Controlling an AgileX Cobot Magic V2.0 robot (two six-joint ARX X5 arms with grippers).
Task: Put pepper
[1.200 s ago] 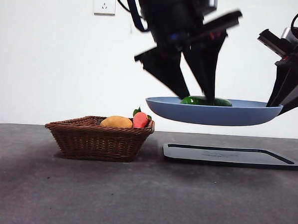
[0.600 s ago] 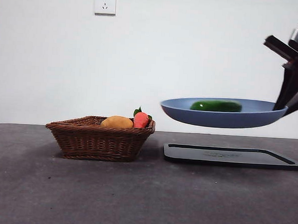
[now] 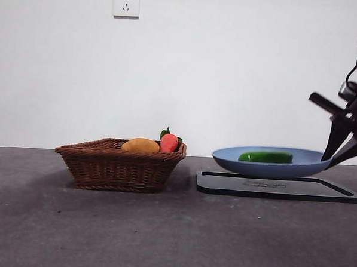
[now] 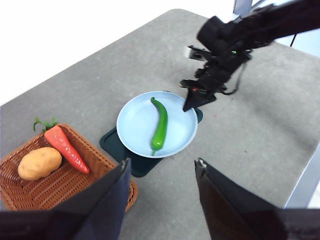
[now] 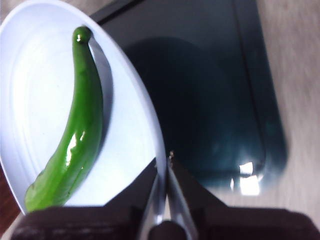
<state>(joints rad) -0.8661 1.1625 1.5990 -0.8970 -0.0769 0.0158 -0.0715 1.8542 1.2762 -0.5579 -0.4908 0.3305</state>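
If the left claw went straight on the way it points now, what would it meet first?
Probably the blue plate with the pepper on it, which lies just beyond the open left claw in its wrist view. Depth is unclear, so it might reach bare table instead.

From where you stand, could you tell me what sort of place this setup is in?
Probably a robot test bench rather than a kitchen: a bare grey table against a plain white wall with one socket, and props, a brown wicker basket and a blue plate with a green pepper, pinched by the right gripper.
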